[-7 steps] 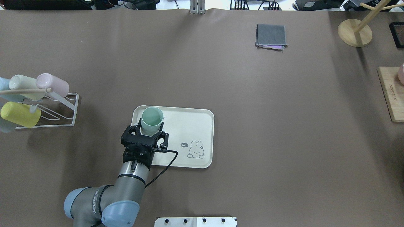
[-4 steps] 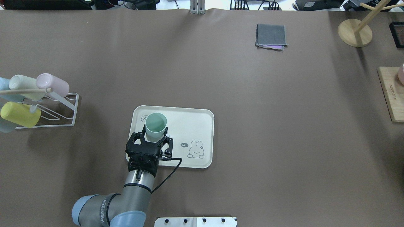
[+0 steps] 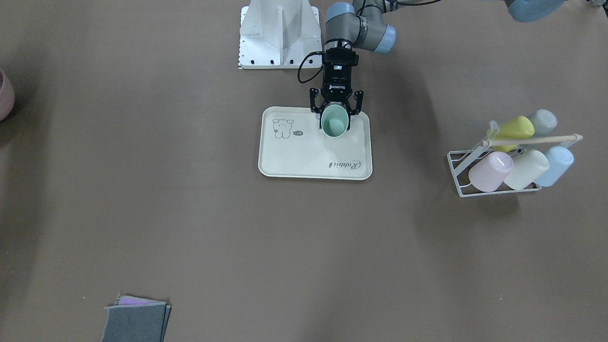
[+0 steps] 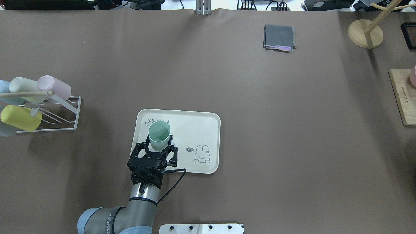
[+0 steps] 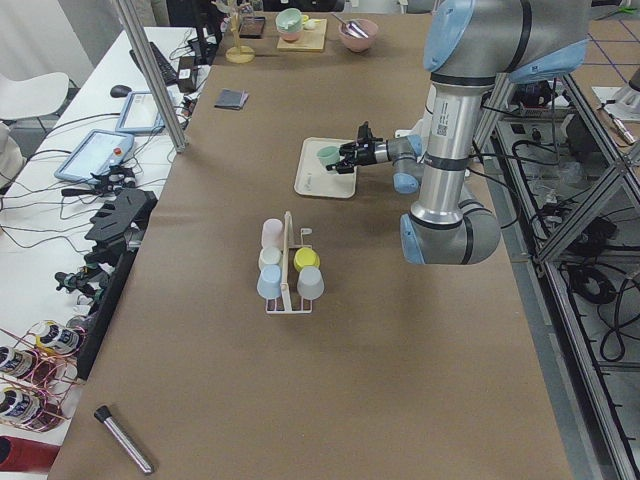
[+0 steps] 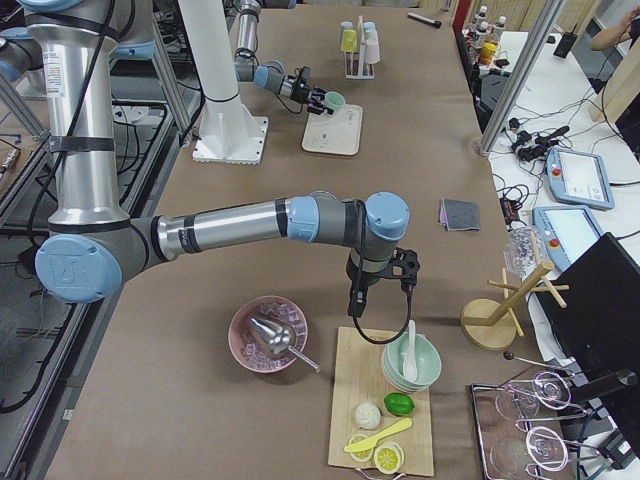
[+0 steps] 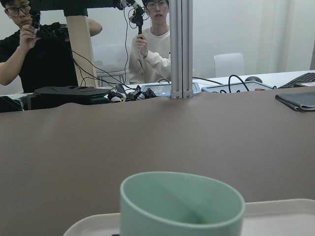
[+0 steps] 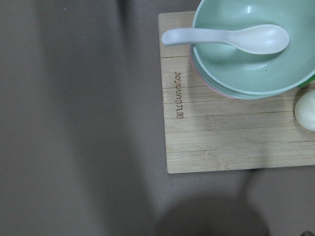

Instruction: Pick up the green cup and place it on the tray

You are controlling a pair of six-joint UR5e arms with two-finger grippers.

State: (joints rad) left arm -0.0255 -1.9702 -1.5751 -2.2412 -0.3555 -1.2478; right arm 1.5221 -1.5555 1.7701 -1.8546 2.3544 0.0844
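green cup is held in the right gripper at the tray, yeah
Not quite: the left gripper holds the green cup at the tray. The overhead view shows that arm coming in from the bottom.

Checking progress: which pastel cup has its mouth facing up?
The green cup, upright in the left gripper over the tray; the other cups lie tilted on the wire rack.

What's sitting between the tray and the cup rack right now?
Nothing. The overhead view shows only bare brown table cover between the tray and the wire cup rack.
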